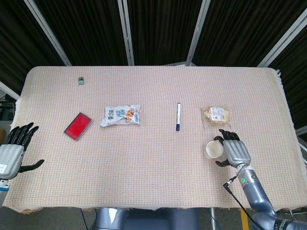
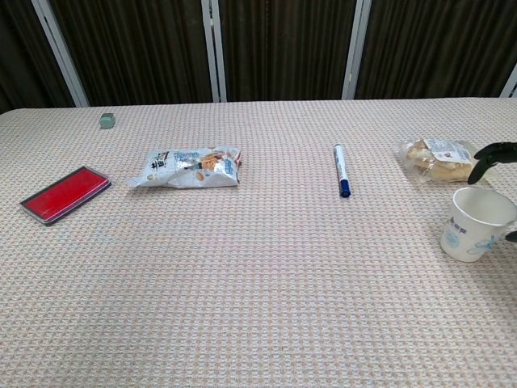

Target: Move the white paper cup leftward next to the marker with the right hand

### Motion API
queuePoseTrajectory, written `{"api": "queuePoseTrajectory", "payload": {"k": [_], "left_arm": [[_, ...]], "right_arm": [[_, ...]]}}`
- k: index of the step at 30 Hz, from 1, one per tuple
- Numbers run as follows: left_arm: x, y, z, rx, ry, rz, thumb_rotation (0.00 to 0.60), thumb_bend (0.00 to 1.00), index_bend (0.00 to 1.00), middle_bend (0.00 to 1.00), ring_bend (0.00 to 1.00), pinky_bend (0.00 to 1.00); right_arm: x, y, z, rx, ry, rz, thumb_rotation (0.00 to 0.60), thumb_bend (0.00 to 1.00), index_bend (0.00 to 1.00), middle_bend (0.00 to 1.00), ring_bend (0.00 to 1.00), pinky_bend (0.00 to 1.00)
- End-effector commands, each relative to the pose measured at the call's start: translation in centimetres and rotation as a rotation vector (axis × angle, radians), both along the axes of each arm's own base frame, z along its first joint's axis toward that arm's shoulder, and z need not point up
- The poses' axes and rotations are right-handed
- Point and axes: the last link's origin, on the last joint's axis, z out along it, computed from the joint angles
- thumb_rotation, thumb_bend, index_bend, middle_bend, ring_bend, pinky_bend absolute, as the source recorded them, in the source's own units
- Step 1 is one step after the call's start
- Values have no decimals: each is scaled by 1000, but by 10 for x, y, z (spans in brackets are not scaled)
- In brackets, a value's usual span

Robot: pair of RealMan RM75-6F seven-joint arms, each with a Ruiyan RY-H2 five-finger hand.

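White paper cup (image 1: 213, 149), upright right of the table's (image 1: 153, 182) middle, is flanked by the right hand (image 1: 233, 152), fingers spread, unclosed. Tipping could be caused by a hasty squeeze.

White paper cup (image 2: 475, 224) with blue print; red case (image 1: 77, 126); beige woven tablecloth (image 1: 153, 172).

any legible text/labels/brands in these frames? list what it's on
None can be read.
Snack bag: printed text, too blurred.
Bread packet: white label, print too small.
White paper cup: blue marks, not legible as text.
Marker: no lettering visible.
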Motion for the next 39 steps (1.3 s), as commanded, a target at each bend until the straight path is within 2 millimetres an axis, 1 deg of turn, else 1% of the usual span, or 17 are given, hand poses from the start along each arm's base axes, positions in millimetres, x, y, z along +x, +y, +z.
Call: {"api": "queuePoseTrajectory", "payload": {"k": [1,12,21,23,25,28,34,39], "left_arm": [[0,0,0,0,0,0,600,113,0,0,0,0],[0,0,0,0,0,0,600,114,0,0,0,0],[0,0,0,1,0,1,600,114,0,0,0,0],[0,0,0,1,0,1,600,112,0,0,0,0],[0,0,0,1,0,0,600,112,0,0,0,0],[0,0,0,0,0,1,600,115,0,0,0,0],[0,0,0,0,0,0,600,113,0,0,0,0],[0,0,0,0,0,1,600,113,0,0,0,0]], "right_arm": [[1,0,-2,2,-2,2,600,85,250,0,0,0],[-1,-7,-12,-4,-14,-17,600,107,293,0,0,0],[2,-9,-14,-32,-35,-7,600,109,298,0,0,0],[2,-9,-14,-31,-34,-8,600,112,328,0,0,0],[1,-9,-15,-25,-29,-13,600,132,406,0,0,0],[1,-8,-16,-21,-24,-16,600,180,477,6,0,0],[5,-9,-16,-36,-52,-10,600,199,485,18,0,0],[16,-13,-6,-81,-142,1,600,199,487,39,0,0]]}}
